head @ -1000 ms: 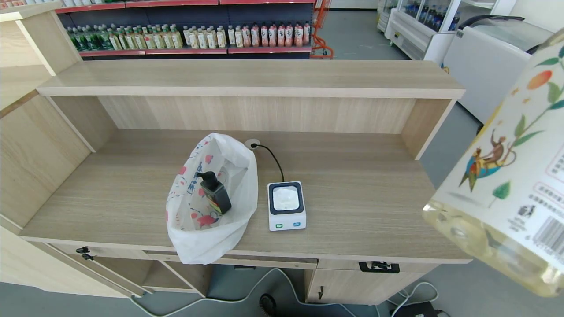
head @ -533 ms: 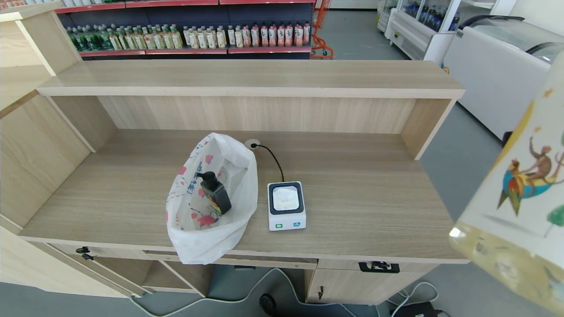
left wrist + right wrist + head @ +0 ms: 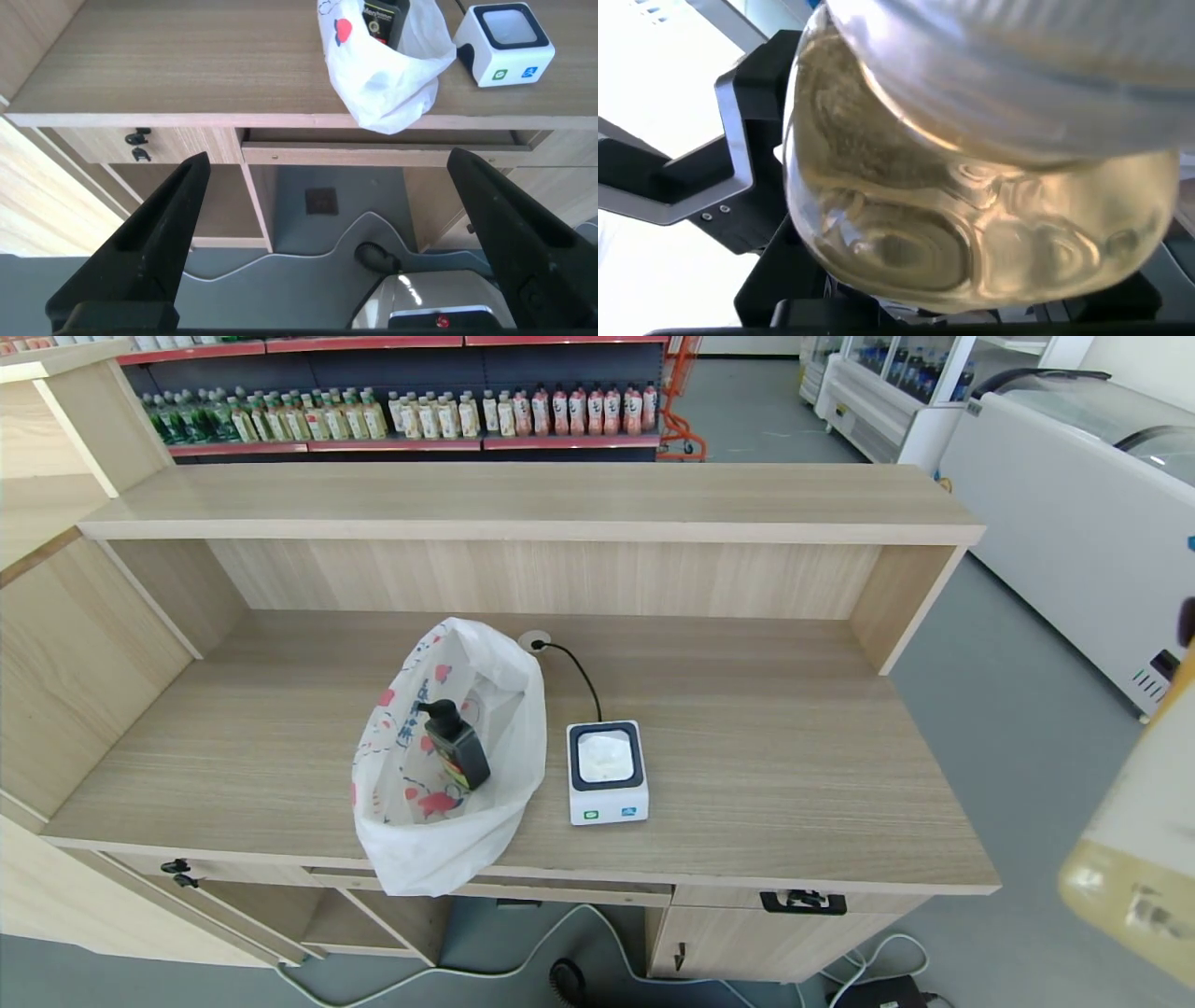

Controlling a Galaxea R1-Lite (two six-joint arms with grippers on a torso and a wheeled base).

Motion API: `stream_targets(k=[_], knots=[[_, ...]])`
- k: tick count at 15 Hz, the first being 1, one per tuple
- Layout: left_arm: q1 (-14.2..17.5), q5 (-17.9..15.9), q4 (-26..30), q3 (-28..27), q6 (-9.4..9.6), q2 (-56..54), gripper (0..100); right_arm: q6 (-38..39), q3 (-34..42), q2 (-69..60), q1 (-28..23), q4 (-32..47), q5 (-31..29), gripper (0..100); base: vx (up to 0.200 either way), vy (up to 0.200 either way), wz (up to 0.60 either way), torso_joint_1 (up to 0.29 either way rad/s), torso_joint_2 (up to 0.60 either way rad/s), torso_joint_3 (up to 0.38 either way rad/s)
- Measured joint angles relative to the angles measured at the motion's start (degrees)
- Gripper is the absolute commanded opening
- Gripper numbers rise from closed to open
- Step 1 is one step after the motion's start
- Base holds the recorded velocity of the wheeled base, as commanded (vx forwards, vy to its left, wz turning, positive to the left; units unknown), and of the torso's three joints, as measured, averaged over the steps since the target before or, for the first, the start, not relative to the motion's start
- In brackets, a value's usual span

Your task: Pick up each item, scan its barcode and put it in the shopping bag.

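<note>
1. R gripper [image 3: 971, 219]: its black fingers are clamping both sides of a clear bottle [image 3: 990, 168] w/ yellowish liquid. The cap end of the bottle is facing the wrist cam. In the head view the bottle [image 3: 1134, 868] is hanging at the far right, off the right end of the counter [image 3: 775, 747] and well apart from the scanner [image 3: 607, 772].

2. L gripper [image 3: 329, 163]: the fingers are standing wide apart w/ nothing between them. The unit is hanging in front of the counter [image 3: 187, 75], above the level of its top.

3. Shopping bag [image 3: 448, 775]: a white plastic bag w/ red print is sitting mouth-open on the counter, left of ctr, w/ its lower end drooping over the front edge. A dark pump bottle [image 3: 456, 744] is lying inside, pump end toward the back.

4. The scanner, a white box w/ a dark-framed window facing up, is sitting just beside the bag on its right. A black cable [image 3: 574, 672] is running from it to a port at the back of the counter.

5. Wrist cam ref.: shopping bag [image 3: 383, 70], pump bottle [image 3: 385, 19] and scanner [image 3: 505, 42] are showing on top of the counter.
</note>
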Motion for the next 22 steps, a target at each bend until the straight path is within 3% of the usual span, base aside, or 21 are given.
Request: stream_targets(k=[16,18,20,22], knots=[[0.0,-0.01,0.0,0.0,-0.02,0.0,100,-0.83,1.06,-3.0,-3.12,3.1,-0.48,0,0.0,0.0,0.0,0.0,0.0,0.0],[0.0,-0.01,-0.02,0.0,0.0,0.0,100,-7.18,1.52,-1.76,-7.84,3.12,-1.97,0,0.0,0.0,0.0,0.0,0.0,0.0],[0.0,0.0,-0.02,0.0,0.0,0.0,100,-23.54,3.56,0.83,-14.7,3.12,-7.69,0,0.0,0.0,0.0,0.0,0.0,0.0],[0.0,0.0,-0.02,0.0,0.0,0.0,100,-42.83,7.97,4.67,-21.42,1.93,-17.58,0,0.0,0.0,0.0,0.0,0.0,0.0]])
